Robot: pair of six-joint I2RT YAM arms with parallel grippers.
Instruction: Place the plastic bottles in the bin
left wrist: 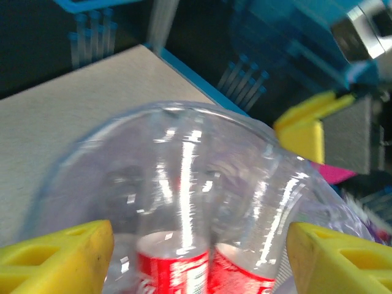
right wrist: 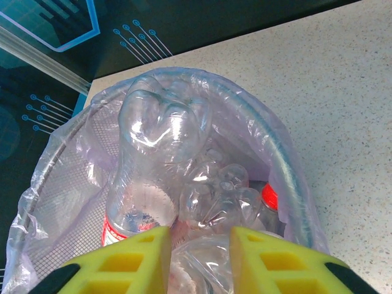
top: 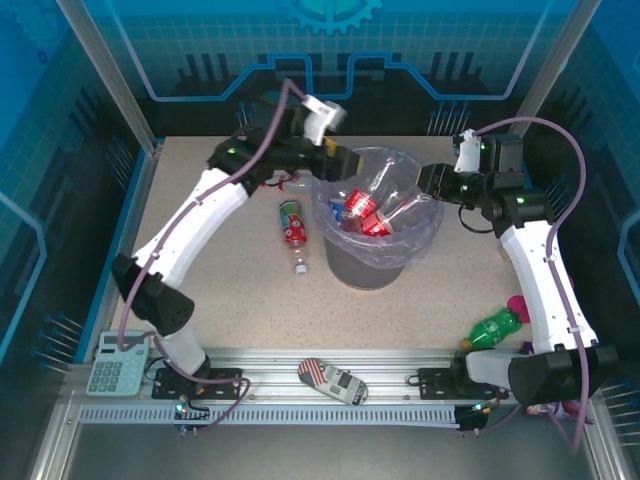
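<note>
Calculator (top: 117,365), green bottle (top: 497,327) apart from bin (top: 368,272)

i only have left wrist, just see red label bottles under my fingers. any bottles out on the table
Observer: Yes, one plastic bottle lies on the table just left of the bin, its cap pointing toward the arm bases.
Operator: anything else out there i should leave alone
Observer: A solid green bottle lies at the near right, beside the right arm.
Operator: where is my gripper against the bin
Observer: The left gripper is at the bin's far-left rim.
</note>
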